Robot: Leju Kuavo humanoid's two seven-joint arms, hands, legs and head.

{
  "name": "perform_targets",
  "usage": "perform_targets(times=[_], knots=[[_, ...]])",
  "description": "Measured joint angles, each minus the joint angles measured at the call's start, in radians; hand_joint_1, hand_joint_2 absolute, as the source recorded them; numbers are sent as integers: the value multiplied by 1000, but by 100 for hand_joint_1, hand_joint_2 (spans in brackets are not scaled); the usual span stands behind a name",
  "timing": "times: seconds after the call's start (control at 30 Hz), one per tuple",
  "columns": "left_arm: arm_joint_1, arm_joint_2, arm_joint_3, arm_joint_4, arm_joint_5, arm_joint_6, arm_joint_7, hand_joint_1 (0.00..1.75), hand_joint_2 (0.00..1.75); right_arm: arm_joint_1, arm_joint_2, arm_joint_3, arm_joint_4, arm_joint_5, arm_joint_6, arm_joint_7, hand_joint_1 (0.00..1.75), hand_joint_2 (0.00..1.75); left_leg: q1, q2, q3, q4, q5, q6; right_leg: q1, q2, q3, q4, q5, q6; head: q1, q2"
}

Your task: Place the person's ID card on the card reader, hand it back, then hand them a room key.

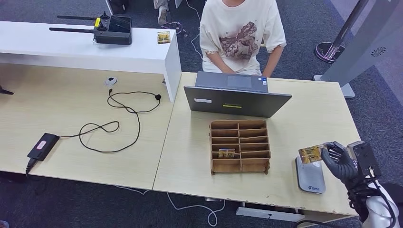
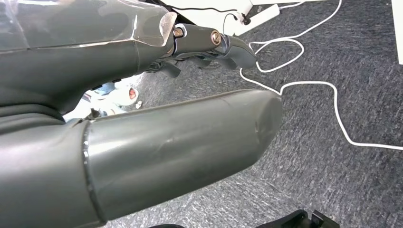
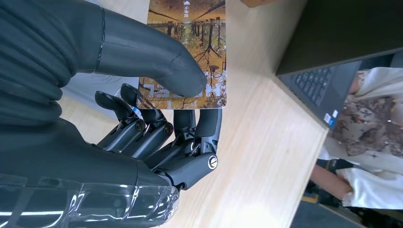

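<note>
Our right hand (image 3: 142, 118) sits closest to the lens in its wrist view: the thick thumb presses the ID card (image 3: 187, 52) down against the darker fingers (image 3: 190, 128) curled beneath it, so the card is pinched and held. From the head view that same hand (image 1: 340, 159) is at about four o'clock on the surface (image 1: 309, 118), with the card (image 1: 311, 154) sticking out toward nine o'clock, raised over the far end of the grey card reader (image 1: 311, 179), which lies flat near the surface's front edge.

Moving outward toward nine o'clock from the reader, we see a cardboard organiser (image 1: 240, 146) with two columns of slots; one room key (image 1: 226, 153) lies in a slot on its left column, near the front. Beyond the organiser at twelve o'clock stands an open laptop (image 1: 235, 100), its lid back turned to us, and a person (image 1: 241, 35) in a pale printed shirt sits behind it.

Our left hand (image 2: 157, 137) appears in its wrist view above dark carpet and a white cable (image 2: 332, 109); it holds nothing, but we cannot tell how far its fingers (image 2: 228, 45) are spread.

At ten o'clock, a black cable (image 1: 119, 118) loops across the adjoining surface to a power adapter (image 1: 43, 146), and another card (image 1: 163, 37) lies on the white counter (image 1: 71, 50).
</note>
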Motion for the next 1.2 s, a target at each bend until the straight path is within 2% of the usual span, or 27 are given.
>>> perform_targets(times=[0.3, 0.6, 0.9, 1.2], knots=[[0, -1, 0, 0, 5, 3, 4, 0, 0, 33, 17, 0, -165, -2, -8, 1, 175, 175, 0, 0, 0, 0, 0, 0, 0, 0, 0, 0, 0, 0, 0, 0], [1, -11, 0, 0, 5, 11, 19, 0, 0, 46, 42, 10, -373, 56, -72, 2, 175, 175, 0, 0, 0, 0, 0, 0, 0, 0, 0, 0, 0, 0, 0, 0], [0, -10, 0, 0, 1, 8, 9, 0, 0, 52, 68, 52, -554, 189, -180, -3, 175, 175, 0, 0, 0, 0, 0, 0, 0, 0, 0, 0, 0, 0, 0, 0], [0, -10, -2, 0, -8, 4, 8, 0, 0, -24, 83, 157, -641, 339, -255, 2, 175, 175, 0, 1, 1, 0, 1, -1, 0, 1, 0, 1, 0, 0, 0, 0]])
